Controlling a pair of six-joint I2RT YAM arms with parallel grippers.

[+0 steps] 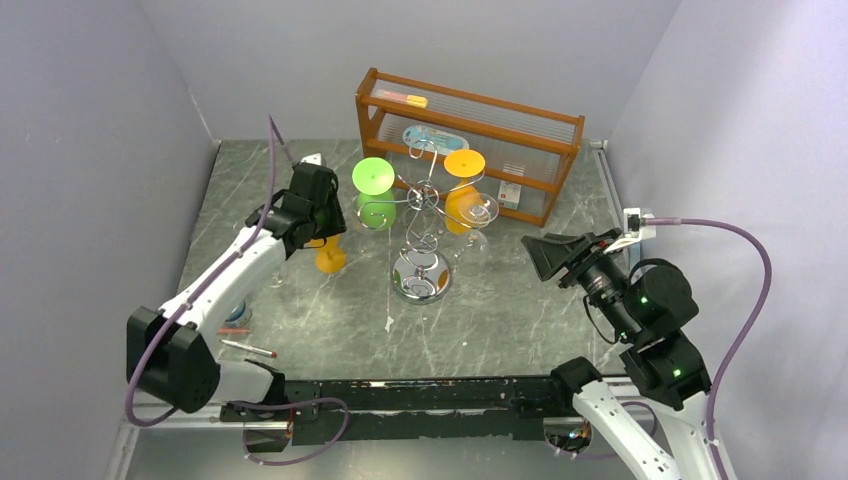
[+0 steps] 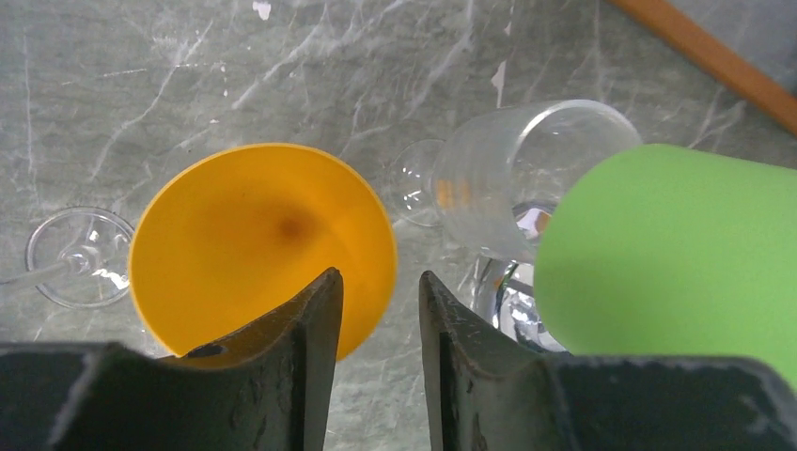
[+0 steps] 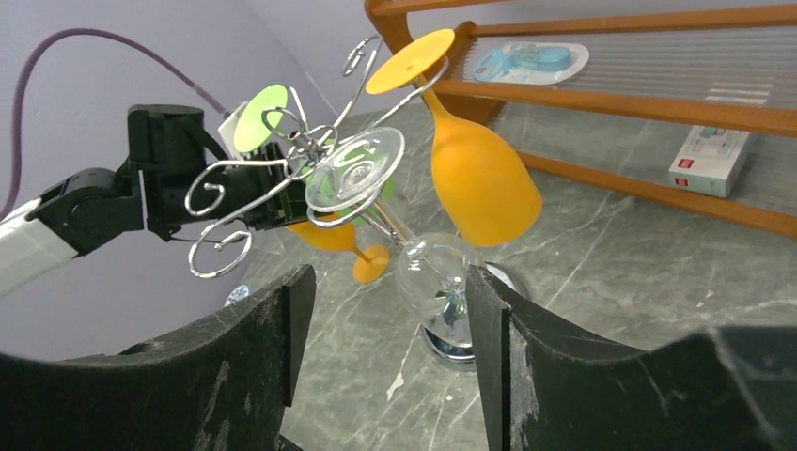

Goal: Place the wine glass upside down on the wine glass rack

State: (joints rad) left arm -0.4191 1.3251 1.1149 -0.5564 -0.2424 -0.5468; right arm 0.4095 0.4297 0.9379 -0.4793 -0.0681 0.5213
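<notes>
Widest first: the marble table is boxed in by walls on the left, back and right, so the sides are tight. The roomiest stretch is the marble between the rack's base and the arms' bases. A wooden shelf crowds the back right corner.

Two arms. The left arm reaches in from the left edge. The left gripper is over the orange wine glass, jaws a narrow gap apart and astride its rim, one finger over the bowl, one outside. Whether they touch it, I cannot tell. That glass stands upright on the table, just left of the rack, not hung. The right arm sits well right, and the right gripper is part open on nothing, facing the rack.

One wine glass rack, centre table, close in front of the shelf.

Glasses, counted: two orange, one green, three clear.
- Hanging upside down: the hung orange glass, the green glass and a hung clear glass.
- A second clear glass is beside the green one; how it stands I cannot tell.
- A clear foot rests left of the orange bowl.

Smallest: one white box and one blue-and-white pack on the shelf, one red-tipped stick near the left base.
</notes>
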